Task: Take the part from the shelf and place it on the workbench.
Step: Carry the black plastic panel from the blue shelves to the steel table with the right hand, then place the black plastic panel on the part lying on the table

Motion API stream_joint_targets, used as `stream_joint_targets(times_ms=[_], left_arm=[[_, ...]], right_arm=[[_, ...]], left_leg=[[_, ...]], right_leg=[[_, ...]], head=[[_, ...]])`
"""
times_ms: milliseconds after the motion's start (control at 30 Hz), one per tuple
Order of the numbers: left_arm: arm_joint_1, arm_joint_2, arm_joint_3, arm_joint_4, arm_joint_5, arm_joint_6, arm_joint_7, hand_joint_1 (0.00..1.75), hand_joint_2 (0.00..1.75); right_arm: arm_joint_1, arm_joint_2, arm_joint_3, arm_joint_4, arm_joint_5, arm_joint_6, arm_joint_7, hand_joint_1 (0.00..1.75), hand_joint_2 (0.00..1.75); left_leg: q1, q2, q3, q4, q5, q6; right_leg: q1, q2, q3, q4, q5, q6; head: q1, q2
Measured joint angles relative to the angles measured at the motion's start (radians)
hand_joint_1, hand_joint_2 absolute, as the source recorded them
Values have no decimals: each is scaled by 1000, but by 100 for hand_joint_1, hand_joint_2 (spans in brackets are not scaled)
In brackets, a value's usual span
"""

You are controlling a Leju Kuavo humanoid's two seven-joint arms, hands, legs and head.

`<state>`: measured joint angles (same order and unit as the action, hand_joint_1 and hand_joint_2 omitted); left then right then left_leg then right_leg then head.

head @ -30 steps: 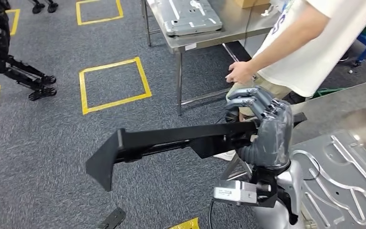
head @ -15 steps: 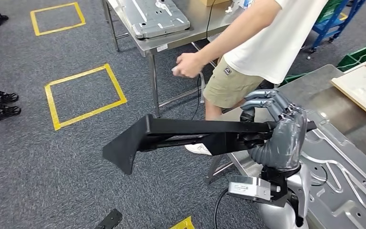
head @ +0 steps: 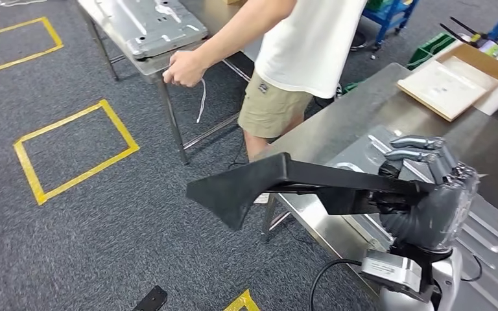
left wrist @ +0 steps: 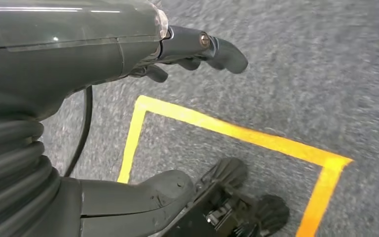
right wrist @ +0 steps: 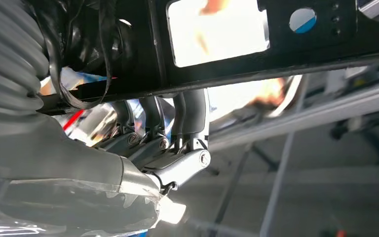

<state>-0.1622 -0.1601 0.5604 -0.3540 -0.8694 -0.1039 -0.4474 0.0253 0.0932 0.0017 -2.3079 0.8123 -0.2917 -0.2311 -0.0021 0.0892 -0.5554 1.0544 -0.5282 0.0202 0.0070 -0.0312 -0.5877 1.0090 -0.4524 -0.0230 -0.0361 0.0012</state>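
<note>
Part (head: 298,184), long and black, is gripped by right hand (head: 428,194) fingers (head: 415,148) curled over it.

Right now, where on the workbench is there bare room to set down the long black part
The clearest bare steel on the workbench lies between the silver stamped panel under the right hand and the open cardboard box at the far end. The near end is crowded: the panel covers it, and the black part overhangs the edge where a person stands.
</note>
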Motion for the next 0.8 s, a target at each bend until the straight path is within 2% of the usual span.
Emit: stream_joint_targets(times_ms=[67,100,133,167,200,233,300,333,367,433,467,500,567,633,667,700,733,800], left_arm=[[7,4,0,0,1,0,-4,0,175],[12,5,0,0,2,0,-5,0,175],[17,7,0,1,2,0,-6,0,175],[21,8,0,1,2,0,-7,0,175],[23,10,0,2,2,0,-7,0,175],[24,11,0,2,2,0,-8,0,175],[23,13,0,2,2,2,-9,0,175],[23,14,0,2,3,2,-10,0,175],[23,14,0,3,3,3,-11,0,175],[22,14,0,3,4,2,-17,0,175],[21,14,0,3,5,2,-20,0,175],[20,14,0,4,6,1,-24,0,175],[21,16,0,4,9,0,-31,0,175],[25,18,0,5,10,-2,-35,0,175],[26,18,0,6,11,-4,-37,0,175],[26,19,0,6,12,-7,-40,0,175],[26,19,0,7,12,-11,-44,0,175],[25,20,0,7,14,-18,-51,0,175]], right_arm=[[17,7,-18,-6,-5,-5,-9,175,175],[24,10,-25,-7,-7,-8,-12,175,175],[33,11,-32,-8,-10,-10,-15,175,175],[40,12,-38,-8,-11,-12,-17,175,175],[45,13,-43,-9,-13,-13,-18,175,175],[49,14,-48,-9,-14,-14,-19,175,175],[52,17,-56,-11,-17,-16,-20,175,175],[54,19,-60,-13,-18,-17,-21,175,175],[57,20,-65,-15,-19,-19,-22,175,175],[66,21,-78,-21,-20,-21,-24,175,175],[71,22,-87,-24,-20,-22,-24,175,175],[73,22,-96,-26,-21,-22,-24,175,175],[76,22,-112,-29,-23,-23,-24,175,175],[79,23,-129,-28,-26,-23,-24,175,175],[80,23,-138,-28,-27,-22,-24,175,175],[81,23,-147,-28,-27,-21,-24,175,175],[81,24,-157,-27,-28,-19,-24,175,175],[81,24,-176,-27,-27,-15,-23,175,175]], left_leg=[[5,-59,-45,105,-56,-8],[7,-76,-78,172,-84,-11],[8,-82,-106,224,-98,-15],[10,-83,-118,242,-92,-17],[12,-85,-113,220,-66,-19],[15,-92,-90,164,-27,-20],[21,-130,-35,39,29,-19],[22,-147,-19,3,38,-17],[21,-154,-12,-10,35,-14],[19,-138,-10,-15,38,-2],[20,-127,-9,-20,42,6],[21,-116,-7,-25,45,13],[22,-92,-6,-30,47,22],[20,-64,-7,-31,45,25],[19,-51,-6,-30,44,25],[19,-38,-5,-30,42,24],[19,-26,-2,-30,40,23],[17,-6,5,-30,33,17]], right_leg=[[-6,25,7,-9,5,-5],[-7,38,7,-8,5,-7],[-7,53,7,-7,5,-7],[-8,69,7,-5,4,-6],[-9,84,7,-2,3,-4],[-11,100,6,4,0,0],[-13,126,1,19,-8,10],[-14,138,-3,25,-10,16],[-14,148,-8,29,-10,23],[-17,163,-15,28,-7,34],[-16,150,-19,33,-10,39],[-15,124,-28,51,-23,44],[-14,61,-73,144,-77,53],[-18,40,-133,265,-127,60],[-21,37,-148,293,-129,63],[-22,34,-143,283,-113,63],[-22,28,-118,235,-81,62],[-14,-11,-45,96,-23,52]], head=[[0,0],[0,0],[0,0],[0,0],[0,0],[0,0],[0,0],[0,0],[0,0],[0,0],[0,0],[0,0],[2,0],[2,0],[2,0],[2,0],[2,0],[2,0]])
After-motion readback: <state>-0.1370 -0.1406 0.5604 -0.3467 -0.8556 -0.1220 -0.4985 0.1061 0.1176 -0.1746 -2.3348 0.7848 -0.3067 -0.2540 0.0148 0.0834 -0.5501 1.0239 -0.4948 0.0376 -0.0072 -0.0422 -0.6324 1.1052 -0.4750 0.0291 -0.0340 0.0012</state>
